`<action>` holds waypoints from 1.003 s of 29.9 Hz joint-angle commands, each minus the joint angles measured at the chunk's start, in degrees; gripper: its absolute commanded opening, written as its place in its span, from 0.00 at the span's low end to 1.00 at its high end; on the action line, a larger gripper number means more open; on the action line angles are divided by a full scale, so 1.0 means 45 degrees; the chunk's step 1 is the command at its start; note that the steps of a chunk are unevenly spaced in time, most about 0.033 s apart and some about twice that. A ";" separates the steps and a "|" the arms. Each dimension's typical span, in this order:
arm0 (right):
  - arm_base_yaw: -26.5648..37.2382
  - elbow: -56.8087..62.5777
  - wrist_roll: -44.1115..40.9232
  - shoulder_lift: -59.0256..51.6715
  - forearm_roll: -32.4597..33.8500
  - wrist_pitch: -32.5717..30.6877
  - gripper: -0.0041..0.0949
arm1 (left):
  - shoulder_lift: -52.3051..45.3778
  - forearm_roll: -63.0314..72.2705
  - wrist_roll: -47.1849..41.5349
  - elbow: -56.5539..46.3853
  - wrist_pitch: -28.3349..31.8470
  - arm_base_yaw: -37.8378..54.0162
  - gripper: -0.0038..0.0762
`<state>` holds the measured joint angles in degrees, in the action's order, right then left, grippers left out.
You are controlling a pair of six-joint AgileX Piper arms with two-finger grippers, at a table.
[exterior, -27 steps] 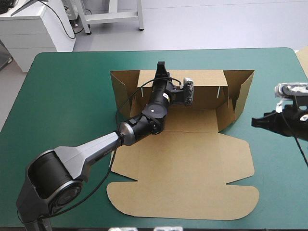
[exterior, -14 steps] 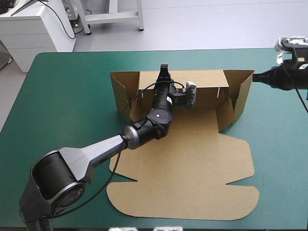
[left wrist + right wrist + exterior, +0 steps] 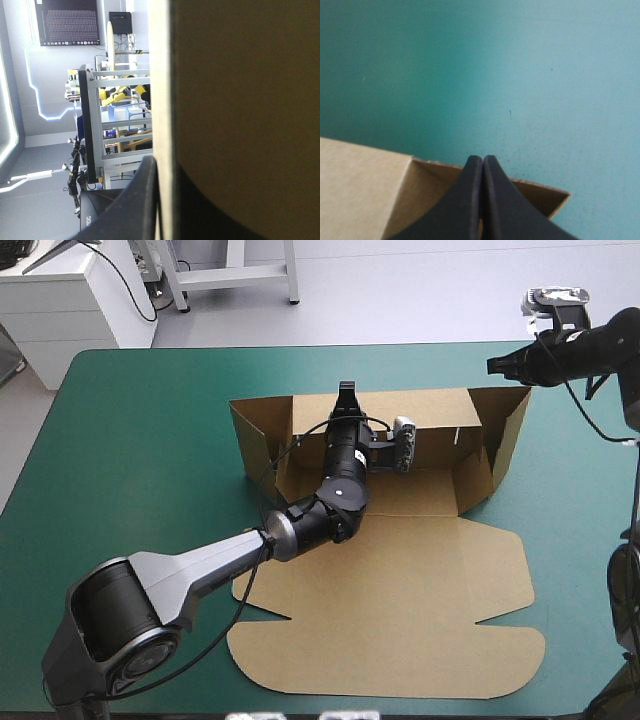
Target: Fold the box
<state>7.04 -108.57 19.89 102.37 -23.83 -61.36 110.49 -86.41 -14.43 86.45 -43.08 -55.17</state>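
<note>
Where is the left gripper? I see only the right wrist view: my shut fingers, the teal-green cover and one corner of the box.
Observer: The left gripper is left of the middle of the far wall of the box; that wall stands upright.
Operator: Does it hold the wall?
Observer: Yes. In the left wrist view the board passes between its fingers, which are all but shut on it.
Operator: And the lid?
Observer: The lid lies flat on the table, toward the near edge.
</note>
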 commanded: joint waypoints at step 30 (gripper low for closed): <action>0.0029 -0.1189 -0.0100 0.0135 0.2373 -0.2225 0.02 | -0.0413 -0.0566 -0.3291 0.0167 0.0189 -0.0419 0.04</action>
<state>6.99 -112.63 18.96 107.42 -14.10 -69.59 110.91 -89.18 -24.60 86.34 -43.10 -56.28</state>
